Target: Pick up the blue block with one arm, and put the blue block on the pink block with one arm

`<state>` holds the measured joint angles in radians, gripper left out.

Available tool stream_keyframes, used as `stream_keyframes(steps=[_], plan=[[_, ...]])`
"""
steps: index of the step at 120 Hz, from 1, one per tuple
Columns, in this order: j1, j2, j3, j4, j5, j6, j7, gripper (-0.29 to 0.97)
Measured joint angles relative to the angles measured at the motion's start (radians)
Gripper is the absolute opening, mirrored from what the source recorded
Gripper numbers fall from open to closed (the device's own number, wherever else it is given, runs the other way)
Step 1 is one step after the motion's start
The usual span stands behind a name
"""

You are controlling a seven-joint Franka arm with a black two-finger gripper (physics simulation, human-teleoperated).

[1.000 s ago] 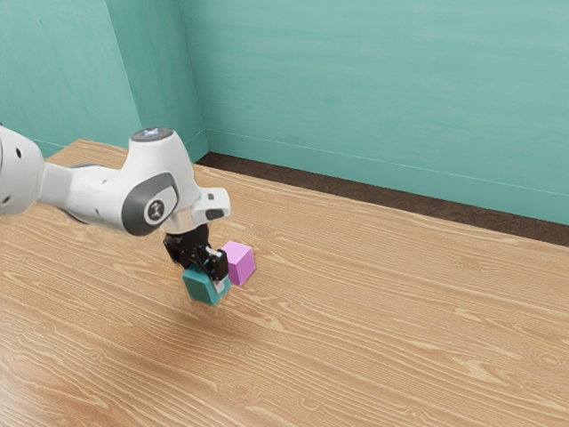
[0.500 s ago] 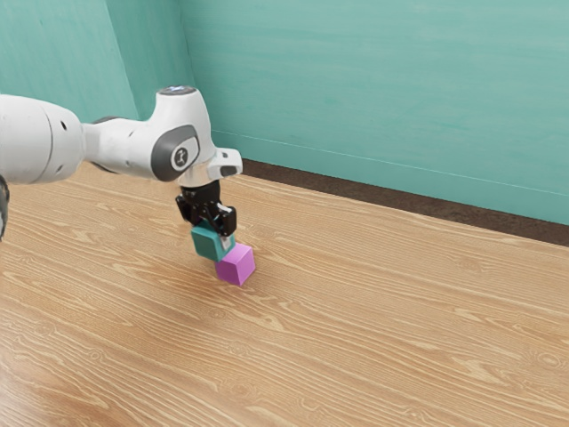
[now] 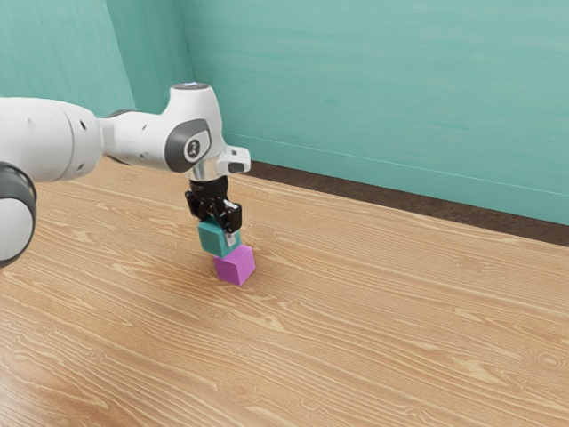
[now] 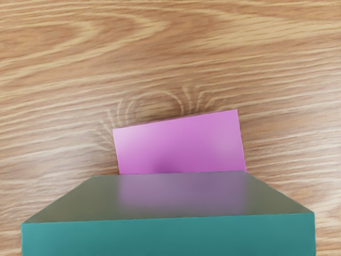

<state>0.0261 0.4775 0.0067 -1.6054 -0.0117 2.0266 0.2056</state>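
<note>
Arm (image 3: 107, 147) from the exterior view's left bends down at the wrist, its hand (image 3: 220, 233) pointing straight down and clamping the teal block (image 3: 211, 238) just over the pink block (image 3: 236, 265) on the tabletop (image 3: 373, 302).

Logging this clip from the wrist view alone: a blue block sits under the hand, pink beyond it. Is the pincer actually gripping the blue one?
Observer: Yes; in the exterior view the pincer is shut on the blue block, lifted off the table.
Operator: Is it down on the pink block?
Observer: It hangs low over the pink block, shifted toward the exterior view's left; I cannot tell whether they touch.
</note>
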Motion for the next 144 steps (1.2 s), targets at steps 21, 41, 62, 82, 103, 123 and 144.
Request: stream_keyframes(steps=[21, 41, 62, 82, 103, 123, 144], plan=[[0.0, 0.012, -0.003, 0.011, -0.034, -0.009, 0.01, 0.38], [0.0, 0.015, -0.001, 0.014, -0.071, -0.012, 0.006, 0.38], [0.0, 0.022, 0.002, 0.019, -0.084, -0.014, -0.009, 0.37], [0.0, 0.037, 0.002, 0.036, -0.082, -0.015, -0.018, 0.37], [0.0, 0.064, 0.002, 0.075, -0.079, -0.019, -0.022, 0.37], [0.0, 0.064, 0.005, 0.08, -0.086, -0.031, -0.021, 0.49], [0.0, 0.064, 0.006, 0.082, -0.09, -0.04, -0.017, 0.6]])
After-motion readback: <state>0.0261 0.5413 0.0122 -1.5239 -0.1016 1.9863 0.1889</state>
